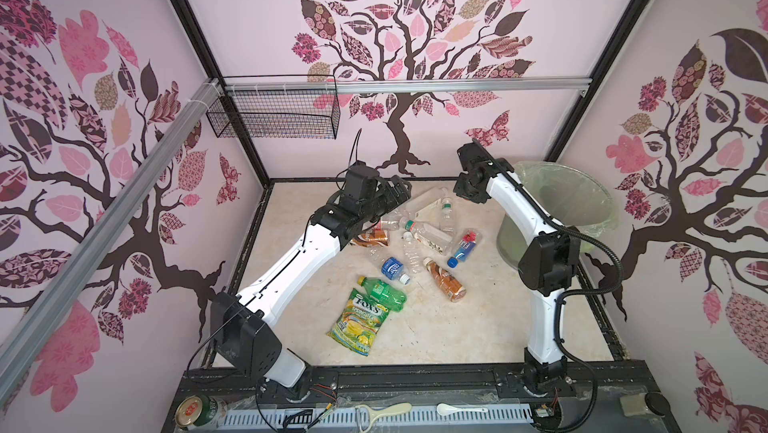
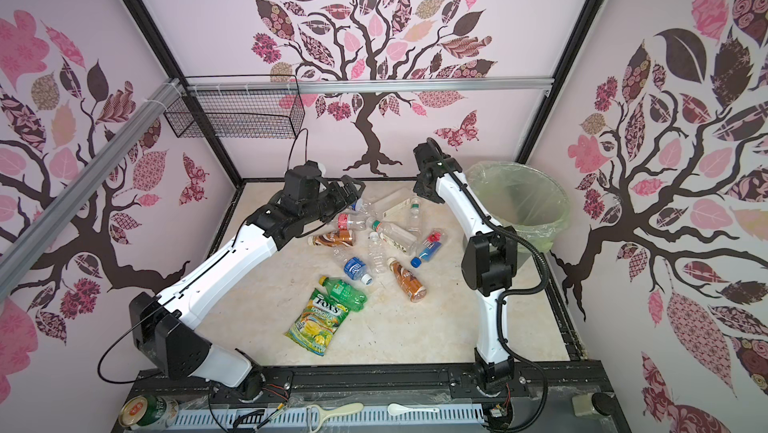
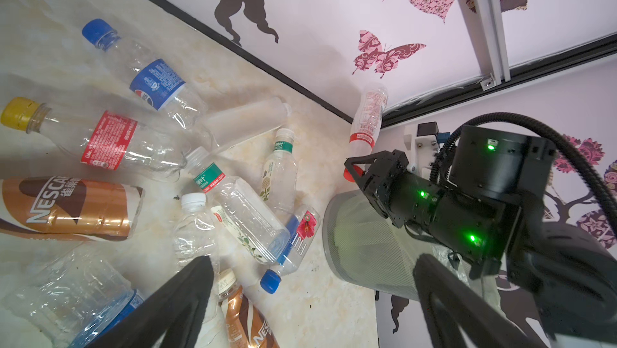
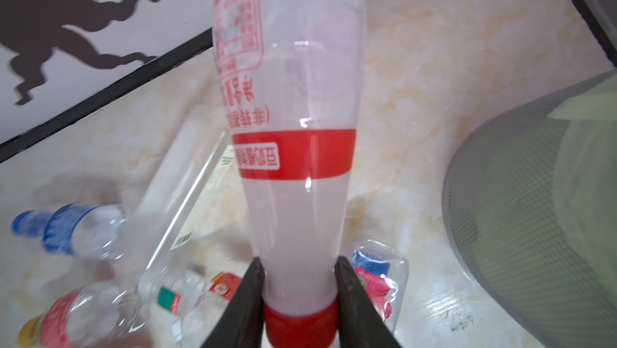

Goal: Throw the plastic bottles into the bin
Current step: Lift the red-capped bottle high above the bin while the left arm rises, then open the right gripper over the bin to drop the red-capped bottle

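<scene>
Black left gripper [image 1: 400, 189] is hanging over the pile's far-left side, jaws standing wide apart, gripping nothing. Below and right of it the bottles [image 1: 415, 240] are lying loose on the table [image 1: 457, 327], bunched from mid-table toward the far edge, several crossing one another. Nearest the front edge a green bottle [image 1: 382, 291] is lying against the candy bag [image 1: 359, 321], which is not counting as a bottle.

Right of the pile, right gripper [image 4: 298, 264] is clamping a red-capped bottle [image 4: 293, 96] at the neck, just above the cap, body pointing away from the wrist. That bottle is hanging in the air near the far edge, just left of the bin [image 1: 582, 169], touching nothing but the jaws. Bin is sitting in the far right corner, pale bag folded over its rim; I cannot tell whether anything is lying inside.

Step in hand, by my reading: carrying one bottle to the bin, drop not yet made. Next move is calling for a swing right until the bottle is hanging clear over the opening, then the jaws parting. Bottle is long, light and held by one end, so it may be catching the rim if let go early.
</scene>
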`<action>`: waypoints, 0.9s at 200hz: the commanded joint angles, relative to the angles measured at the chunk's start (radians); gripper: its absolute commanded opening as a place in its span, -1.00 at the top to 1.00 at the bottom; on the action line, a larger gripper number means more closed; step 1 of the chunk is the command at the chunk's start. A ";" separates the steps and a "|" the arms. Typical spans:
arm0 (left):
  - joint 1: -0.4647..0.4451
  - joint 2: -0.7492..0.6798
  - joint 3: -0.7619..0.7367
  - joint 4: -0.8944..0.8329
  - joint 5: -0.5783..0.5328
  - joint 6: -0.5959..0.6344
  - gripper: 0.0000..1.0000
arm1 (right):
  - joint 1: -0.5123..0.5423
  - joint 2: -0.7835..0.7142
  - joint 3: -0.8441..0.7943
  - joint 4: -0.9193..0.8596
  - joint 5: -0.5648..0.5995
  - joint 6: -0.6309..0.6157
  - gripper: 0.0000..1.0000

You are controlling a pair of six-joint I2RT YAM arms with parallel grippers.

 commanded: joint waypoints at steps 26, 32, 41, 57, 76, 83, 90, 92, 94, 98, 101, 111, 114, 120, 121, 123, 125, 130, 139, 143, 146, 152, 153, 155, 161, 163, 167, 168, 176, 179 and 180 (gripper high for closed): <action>-0.002 0.052 0.239 -0.089 -0.011 0.159 -0.97 | 0.021 -0.198 0.137 -0.077 -0.046 -0.078 0.75; -0.003 0.066 0.283 -0.099 -0.005 0.182 -0.97 | 0.021 -0.213 0.158 -0.083 -0.047 -0.086 0.75; -0.002 0.096 0.342 -0.111 0.004 0.205 -0.96 | 0.021 -0.233 0.197 -0.090 -0.056 -0.099 0.75; -0.002 0.138 0.413 -0.114 0.039 0.206 -0.97 | 0.021 -0.255 0.290 -0.124 -0.060 -0.126 0.75; -0.005 0.177 0.507 -0.094 0.103 0.208 -0.97 | 0.021 -0.281 0.388 -0.149 -0.030 -0.153 0.75; -0.010 0.186 0.525 -0.080 0.124 0.212 -0.97 | 0.021 -0.297 0.411 -0.149 -0.014 -0.162 0.75; -0.014 0.195 0.544 -0.070 0.141 0.215 -0.97 | 0.021 -0.318 0.429 -0.145 0.005 -0.173 0.75; -0.017 0.197 0.549 -0.066 0.146 0.216 -0.97 | 0.021 -0.324 0.433 -0.142 0.012 -0.177 0.75; -0.018 0.199 0.554 -0.064 0.151 0.217 -0.97 | 0.022 -0.331 0.437 -0.141 0.017 -0.179 0.75; -0.023 0.202 0.564 -0.056 0.162 0.220 -0.97 | 0.021 -0.343 0.442 -0.137 0.030 -0.187 0.75; -0.026 0.206 0.570 -0.050 0.173 0.225 -0.97 | 0.021 -0.356 0.443 -0.132 0.040 -0.195 0.75; -0.044 0.212 0.585 -0.007 0.219 0.250 -0.97 | 0.021 -0.396 0.441 -0.107 0.069 -0.224 0.75; -0.049 0.213 0.591 0.001 0.228 0.261 -0.96 | 0.021 -0.409 0.440 -0.104 0.078 -0.234 0.75; -0.065 0.214 0.599 0.013 0.240 0.280 -0.96 | 0.021 -0.433 0.438 -0.096 0.105 -0.250 0.75; -0.067 0.215 0.601 0.014 0.241 0.282 -0.96 | 0.021 -0.439 0.438 -0.095 0.109 -0.251 0.75; -0.071 0.214 0.601 0.017 0.245 0.286 -0.96 | 0.021 -0.447 0.436 -0.091 0.119 -0.257 0.75; -0.077 0.215 0.602 0.021 0.247 0.289 -0.97 | 0.021 -0.455 0.434 -0.089 0.128 -0.263 0.76; -0.087 0.213 0.601 0.031 0.256 0.295 -0.97 | 0.021 -0.477 0.427 -0.083 0.148 -0.277 0.76; -0.106 0.213 0.599 0.042 0.267 0.303 -0.97 | 0.021 -0.520 0.407 -0.065 0.190 -0.302 0.76; -0.113 0.213 0.599 0.042 0.268 0.304 -0.97 | 0.021 -0.541 0.395 -0.057 0.211 -0.312 0.77; -0.120 0.213 0.599 0.040 0.266 0.306 -0.97 | 0.021 -0.556 0.384 -0.051 0.224 -0.320 0.77; -0.129 0.212 0.598 0.038 0.264 0.307 -0.97 | 0.021 -0.587 0.363 -0.036 0.259 -0.334 0.77; -0.130 0.212 0.598 0.037 0.264 0.306 -0.97 | 0.021 -0.592 0.359 -0.034 0.264 -0.337 0.77; -0.131 0.212 0.597 0.035 0.262 0.306 -0.97 | 0.021 -0.601 0.350 -0.030 0.274 -0.341 0.77; -0.137 0.209 0.592 0.033 0.259 0.304 -0.97 | 0.021 -0.630 0.326 -0.017 0.298 -0.359 0.77; -0.139 0.209 0.590 0.033 0.257 0.302 -0.97 | 0.021 -0.638 0.318 -0.012 0.307 -0.363 0.77; -0.143 0.206 0.584 0.033 0.256 0.299 -0.96 | 0.021 -0.653 0.304 -0.007 0.323 -0.370 0.77; -0.143 0.206 0.582 0.034 0.255 0.298 -0.96 | 0.021 -0.658 0.301 -0.006 0.327 -0.371 0.77; -0.148 0.200 0.571 0.036 0.255 0.293 -0.97 | 0.021 -0.685 0.272 0.000 0.355 -0.382 0.78; -0.151 0.197 0.567 0.038 0.255 0.292 -0.96 | 0.021 -0.693 0.259 0.002 0.364 -0.386 0.78; -0.151 0.196 0.565 0.037 0.255 0.291 -0.97 | 0.021 -0.695 0.255 0.002 0.366 -0.388 0.78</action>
